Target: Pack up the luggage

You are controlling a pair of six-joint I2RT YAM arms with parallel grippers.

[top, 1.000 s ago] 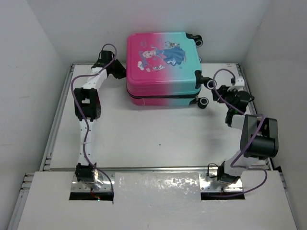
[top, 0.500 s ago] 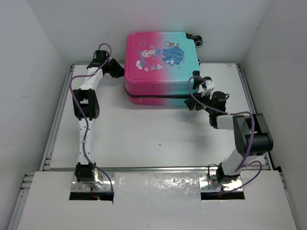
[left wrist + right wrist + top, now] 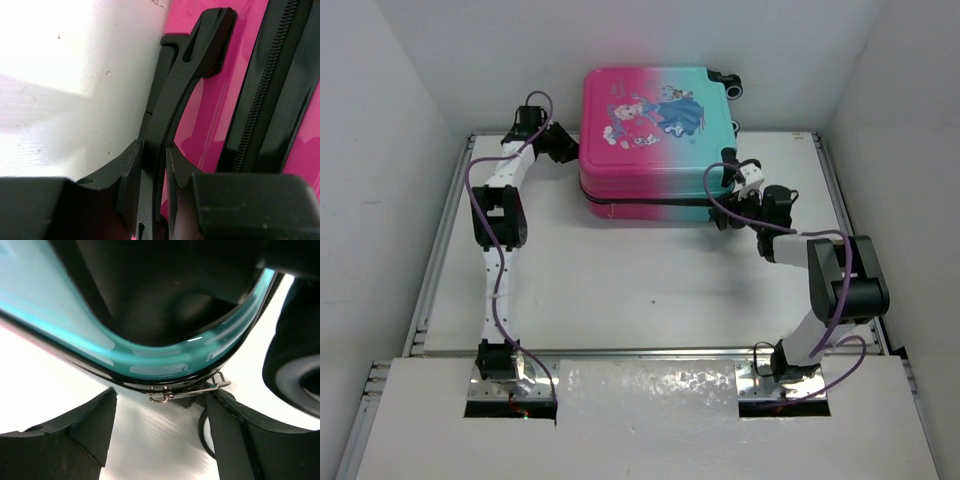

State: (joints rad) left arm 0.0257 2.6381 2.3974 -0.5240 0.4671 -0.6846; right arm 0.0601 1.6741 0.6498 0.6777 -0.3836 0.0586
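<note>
Top external view: found the luggage [image 3: 655, 130] lying flat and zipped shut on the table [image 3: 620, 290], printed shell up, set between the two hands. Saw the left hand [image 3: 570, 150] pressed against its pink end and the right hand [image 3: 728, 205] at its teal near corner. From the left wrist view, noted the left hand clamped tight on the black side handle [image 3: 187, 70], one finger on either side of the bar, with pink shell and the dark zip [image 3: 260, 100] just beside the hand. From the right wrist view, noted the right hand spread wide and gripping nothing, with a metal zip pull [image 3: 190, 391] hanging in the gap between its fingers [image 3: 95, 425]. Saw the curved teal edge just ahead of the fingertips and a black wheel [image 3: 295, 380] just beside one finger.
</note>
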